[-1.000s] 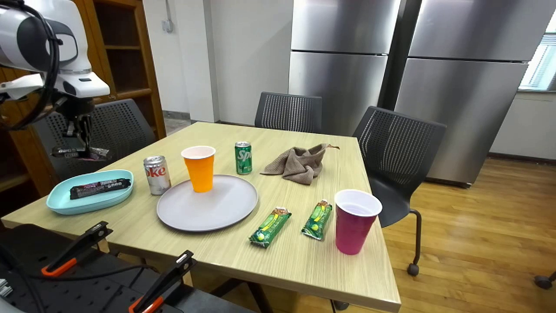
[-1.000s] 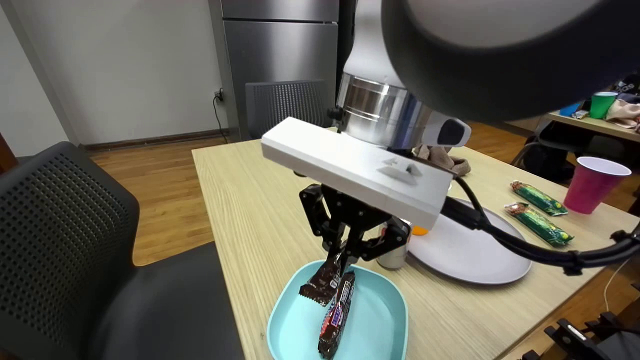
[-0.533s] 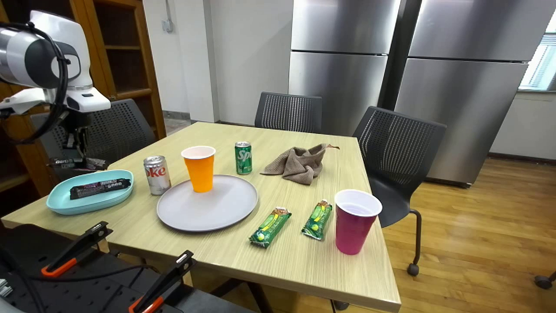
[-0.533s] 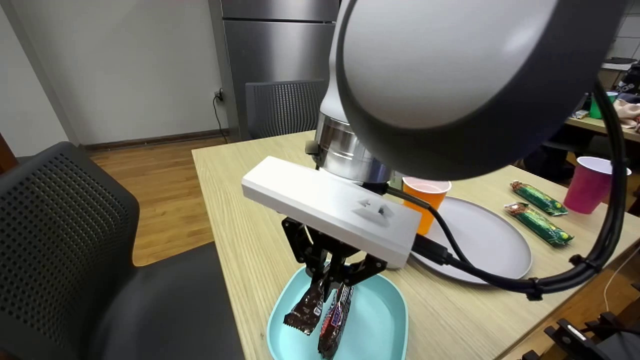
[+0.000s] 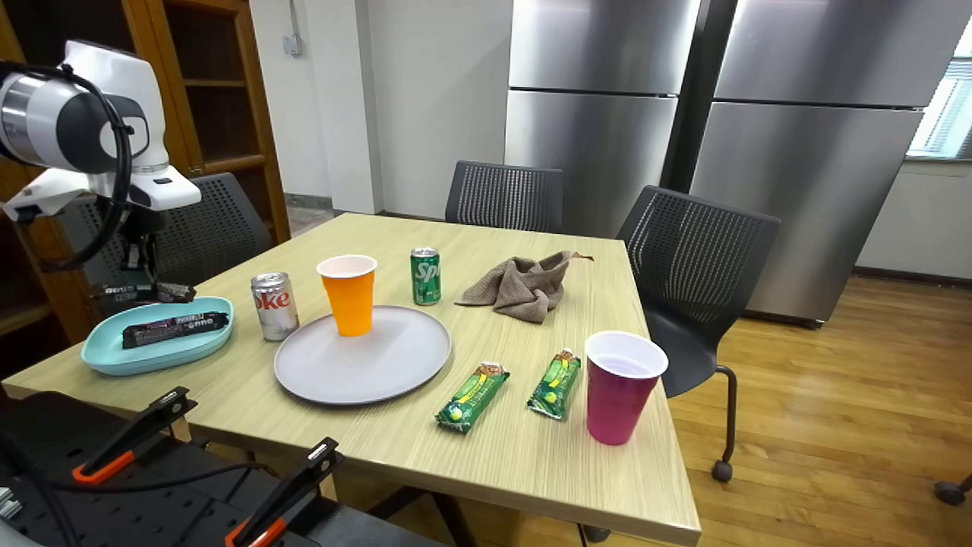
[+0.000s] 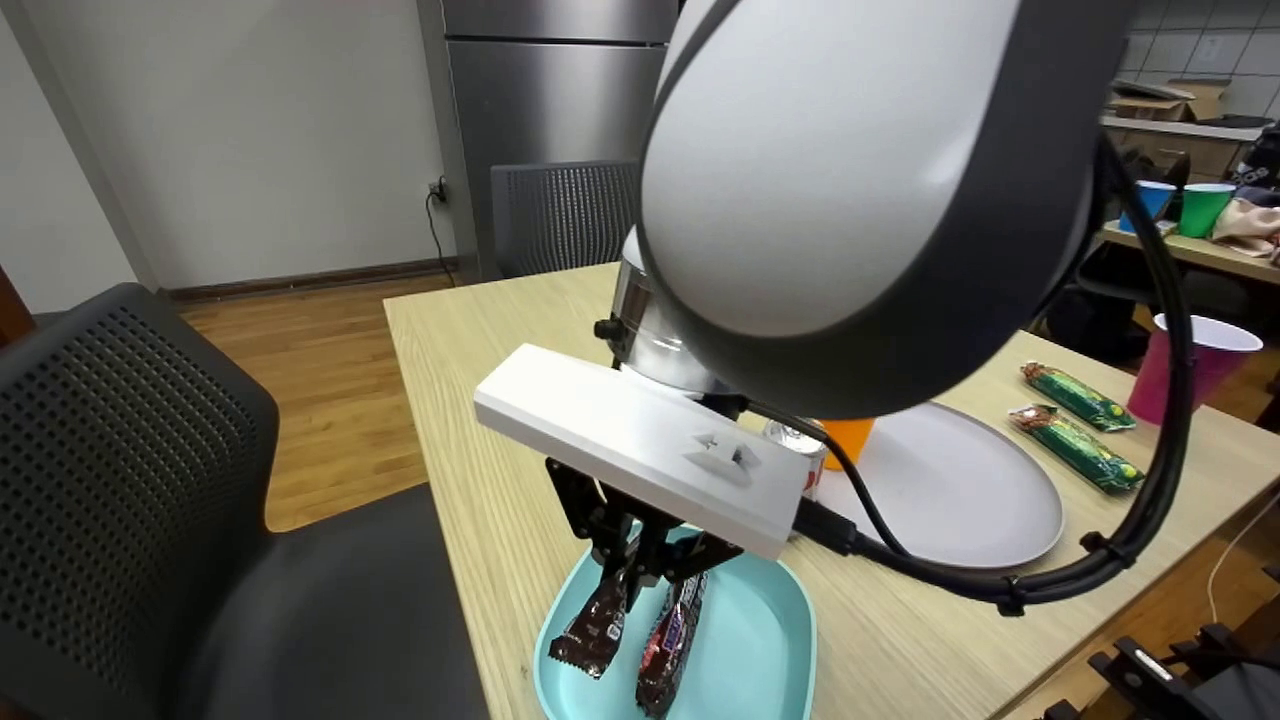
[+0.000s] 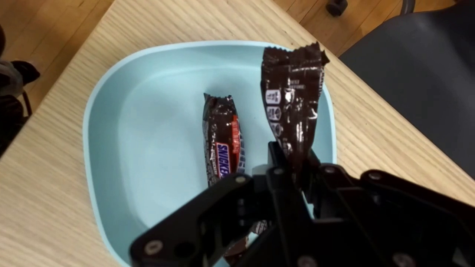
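Gripper [image 7: 292, 157] clamped, I hold a glossy dark-brown wrapped bar [image 7: 293, 92] above a rounded-square pale-turquoise tray [image 7: 159, 122] containing a brown-wrapped Snickers bar [image 7: 222, 137].

"SNICKE" is read on the lower dark wrapper [image 7: 219, 133]; "oke" on silver can [image 5: 275, 307]; "Sp" on green can [image 5: 426, 278]; "adidas" on black item [image 6: 1256, 172].

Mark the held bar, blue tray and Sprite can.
Held bar [image 7: 292, 105]: wrist view, on its exposed wrapper.
Blue tray [image 7: 161, 141]: wrist view, on its bare floor.
Sprite can [image 5: 426, 278]: in an exterior view, on its green side.
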{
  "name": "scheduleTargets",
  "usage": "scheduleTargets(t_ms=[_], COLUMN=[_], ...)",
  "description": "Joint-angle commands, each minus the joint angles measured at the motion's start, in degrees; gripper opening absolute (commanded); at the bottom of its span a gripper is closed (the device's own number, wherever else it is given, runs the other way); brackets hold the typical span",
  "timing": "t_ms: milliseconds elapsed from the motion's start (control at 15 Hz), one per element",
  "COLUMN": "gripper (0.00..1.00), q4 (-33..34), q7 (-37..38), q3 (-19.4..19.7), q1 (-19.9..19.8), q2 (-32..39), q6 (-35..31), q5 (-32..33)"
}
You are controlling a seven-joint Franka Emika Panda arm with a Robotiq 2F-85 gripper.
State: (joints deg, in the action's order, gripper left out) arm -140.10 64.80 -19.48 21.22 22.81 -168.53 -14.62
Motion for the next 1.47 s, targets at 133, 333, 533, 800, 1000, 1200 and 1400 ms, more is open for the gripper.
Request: scheduleTargets(t_ms=[133, 333, 533, 800, 1000, 1200, 1400], gripper=[0.4, 0.61, 0.82, 1.0, 1.0, 1.0, 1.0], q4=[0.3, -0.5, -1.1, -1.97, -3.31, -4.71, -4.8], q7=[-2.27, -2.23, -2.88, -2.57, -1.92, -2.04, -3.64], q3=[2.03, 2.92, 2.55, 3.36, 6.15, 7.99, 6.9], q1=[2.23, 2.65, 2.02, 2.14, 3.04, 2.21, -0.66], q2=[0.67, -0.61, -2.04, -5.18, -9.6, -15.01, -20.6], q6=[-3.05, -3.95, -4.18, -2.55, 0.7, 4.91, 11.48], q5=[-0.23, -0.61, -1.02, -0.65, 1.49, 4.37, 3.16])
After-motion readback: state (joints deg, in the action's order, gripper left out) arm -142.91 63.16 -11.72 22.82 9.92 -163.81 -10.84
